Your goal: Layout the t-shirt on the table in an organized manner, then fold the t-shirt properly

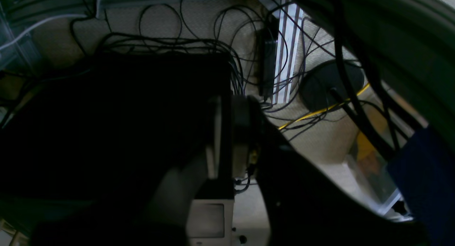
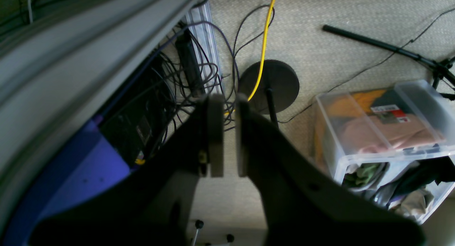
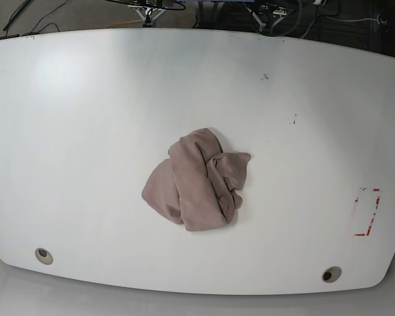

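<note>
The t-shirt [image 3: 197,181] lies crumpled mid-surface [image 3: 85,131], equidistant from both arms; left pincer [image 1: 227,132] and right pincer [image 2: 229,135] hang closed, empty, at about surface level.

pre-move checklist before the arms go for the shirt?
1. t-shirt on the table: ok, near the middle.
2. T-shirt laid flat: not ok, crumpled in a heap.
3. Arms over the table: not ok, none in the base view; both wrist cameras look at floor and cables.
4. Right hand free: ok, jaws nearly together, nothing between them.
5. Left hand free: ok, shut, nothing seen in it, though that view is dark.
6. Red tape mark uncovered: ok, well apart from the shirt.
</note>
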You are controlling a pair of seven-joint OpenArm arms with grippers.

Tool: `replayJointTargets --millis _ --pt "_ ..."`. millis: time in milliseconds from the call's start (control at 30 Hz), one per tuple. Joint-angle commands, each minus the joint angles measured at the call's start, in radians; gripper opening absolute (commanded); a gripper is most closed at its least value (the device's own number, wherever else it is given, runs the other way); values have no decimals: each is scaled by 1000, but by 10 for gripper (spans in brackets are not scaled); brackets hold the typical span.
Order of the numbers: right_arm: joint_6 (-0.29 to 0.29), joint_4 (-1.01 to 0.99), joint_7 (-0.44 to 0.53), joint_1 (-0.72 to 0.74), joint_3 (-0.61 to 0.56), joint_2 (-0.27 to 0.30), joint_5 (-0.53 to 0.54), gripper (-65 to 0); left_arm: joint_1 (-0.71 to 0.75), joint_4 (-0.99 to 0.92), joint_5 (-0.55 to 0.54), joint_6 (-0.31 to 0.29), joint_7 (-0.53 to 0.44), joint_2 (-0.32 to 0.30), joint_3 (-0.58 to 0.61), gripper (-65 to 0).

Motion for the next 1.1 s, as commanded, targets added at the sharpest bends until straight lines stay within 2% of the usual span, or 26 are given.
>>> replayJointTargets --millis 0,233,1067 --pt "3 7 0 -8 -1 0 -2 -600 11 20 2 1 0 -5 3 -604" --pt "4 16 -2 -19 -1 1 -2 -600 40 70 4 1 0 -10 6 -605" --pt "6 8 6 -9 -9 2 -2 -597 15 27 3 3 -9 -5 3 -604"
